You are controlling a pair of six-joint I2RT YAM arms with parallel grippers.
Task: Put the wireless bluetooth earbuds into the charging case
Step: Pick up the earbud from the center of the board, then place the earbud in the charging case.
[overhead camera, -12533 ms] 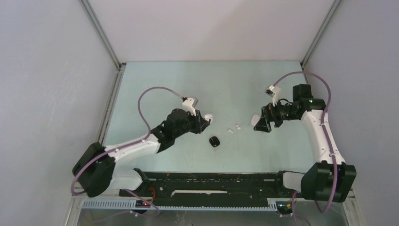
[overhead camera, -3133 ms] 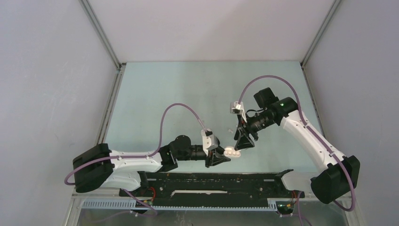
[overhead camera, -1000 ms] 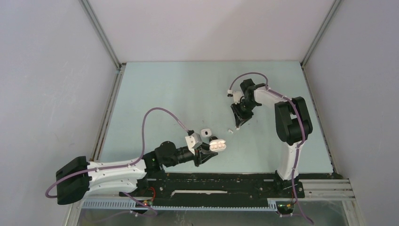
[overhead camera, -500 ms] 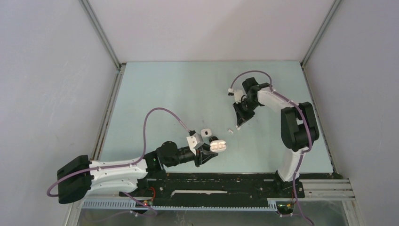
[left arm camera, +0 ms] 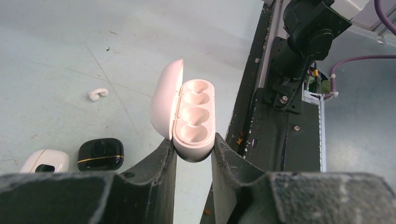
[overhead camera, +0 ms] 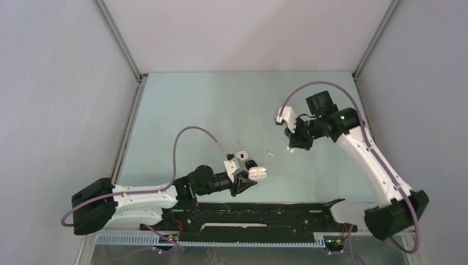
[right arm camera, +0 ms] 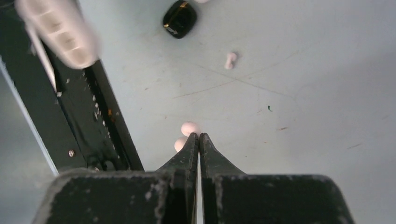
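My left gripper is shut on the base of an open white charging case, lid tipped left and its pockets bare. In the top view this case hangs near the front rail, held by the left gripper. My right gripper is shut, and a white earbud pokes out at its tips, pinched above the table. From above, the right gripper is right of centre with that earbud below it. A second white earbud lies loose on the table.
A shut black case and a small white case lie just behind the left gripper. The black base rail runs along the near edge. Grey walls close in the pale table.
The right jaws closed on one white earbud and carried it up and to the right, the arm swinging outward. The left arm crept slightly right with the open case.
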